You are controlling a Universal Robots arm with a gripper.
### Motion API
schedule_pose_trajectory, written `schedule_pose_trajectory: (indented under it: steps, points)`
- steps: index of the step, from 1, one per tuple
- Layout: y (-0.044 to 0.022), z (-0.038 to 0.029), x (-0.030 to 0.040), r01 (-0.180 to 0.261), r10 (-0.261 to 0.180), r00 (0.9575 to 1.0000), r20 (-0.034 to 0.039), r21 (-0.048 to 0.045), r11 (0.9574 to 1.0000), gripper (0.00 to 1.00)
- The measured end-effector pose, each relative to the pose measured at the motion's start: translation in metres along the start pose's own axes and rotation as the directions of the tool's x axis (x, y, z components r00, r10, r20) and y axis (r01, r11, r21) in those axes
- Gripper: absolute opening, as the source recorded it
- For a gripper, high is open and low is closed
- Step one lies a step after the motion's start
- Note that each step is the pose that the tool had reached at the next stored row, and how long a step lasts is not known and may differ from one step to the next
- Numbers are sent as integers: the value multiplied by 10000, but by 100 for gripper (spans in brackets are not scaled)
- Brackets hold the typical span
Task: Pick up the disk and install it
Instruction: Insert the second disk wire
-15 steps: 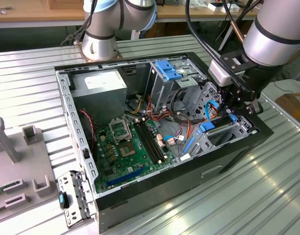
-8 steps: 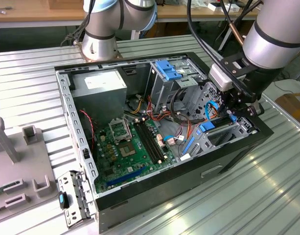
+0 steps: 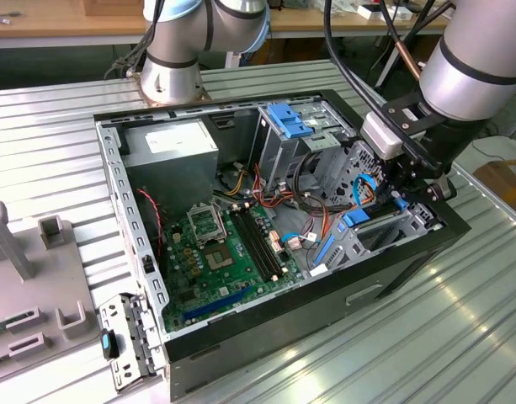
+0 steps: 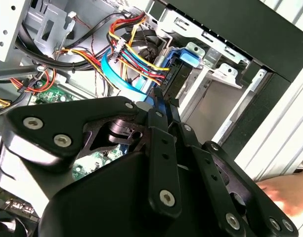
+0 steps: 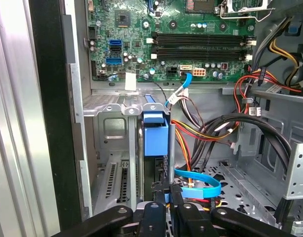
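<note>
The gripper point(image 3: 406, 195) hangs over the open computer case point(image 3: 140, 252), at the exterior view's right, above the metal drive bay point(image 3: 384, 231). In both wrist views its two black fingers point(image 5: 154, 217) stand close together and clamp a thin edge of the disk point(image 5: 156, 140), whose blue carrier stands on edge in the bay slot. A flat blue cable point(image 5: 200, 180) curves just beside the fingers, and coloured wires point(image 4: 134, 54) run near it. The green motherboard point(image 3: 224, 252) lies in the middle of the case. A person's hand point(image 4: 284, 192) shows outside the case wall in the second wrist view.
</note>
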State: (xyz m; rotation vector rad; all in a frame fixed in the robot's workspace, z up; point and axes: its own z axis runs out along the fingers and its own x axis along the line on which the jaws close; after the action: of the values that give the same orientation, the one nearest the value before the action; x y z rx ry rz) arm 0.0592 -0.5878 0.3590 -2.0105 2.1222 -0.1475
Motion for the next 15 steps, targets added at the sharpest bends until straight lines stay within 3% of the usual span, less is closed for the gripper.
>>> schedule_pose_trajectory:
  steps: [15]
  points:
    - [4,17,3,0,0,10000,-1,0,10000,16]
